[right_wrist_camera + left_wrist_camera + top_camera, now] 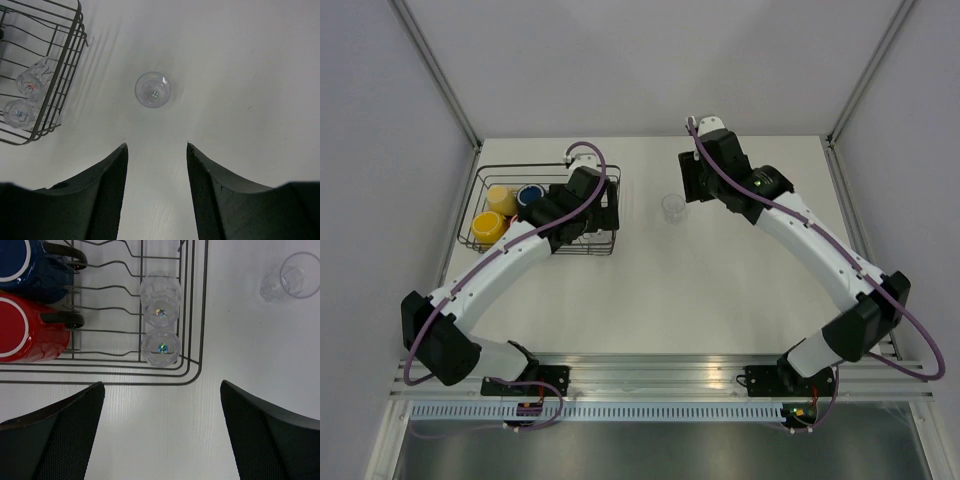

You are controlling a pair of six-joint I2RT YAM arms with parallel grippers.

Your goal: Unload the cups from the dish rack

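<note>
Right wrist view: 1 clear tumbler (pixel 153 90) stands unloaded on the desk (pixel 240 75), apart from my right hand (pixel 157 145), whose fingers are parted and empty. My left hand (pixel 162 382), spread wide, hovers by the dish rack (pixel 200 340). Next, I judge: grasp 1 of the 2 racked tumblers (pixel 160 347).

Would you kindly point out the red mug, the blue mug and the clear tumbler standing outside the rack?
red mug (pixel 47 342), left wrist view, on its red wall.
blue mug (pixel 42 267), left wrist view, on its blue wall.
clear tumbler (pixel 153 90), right wrist view, at its centre.
</note>
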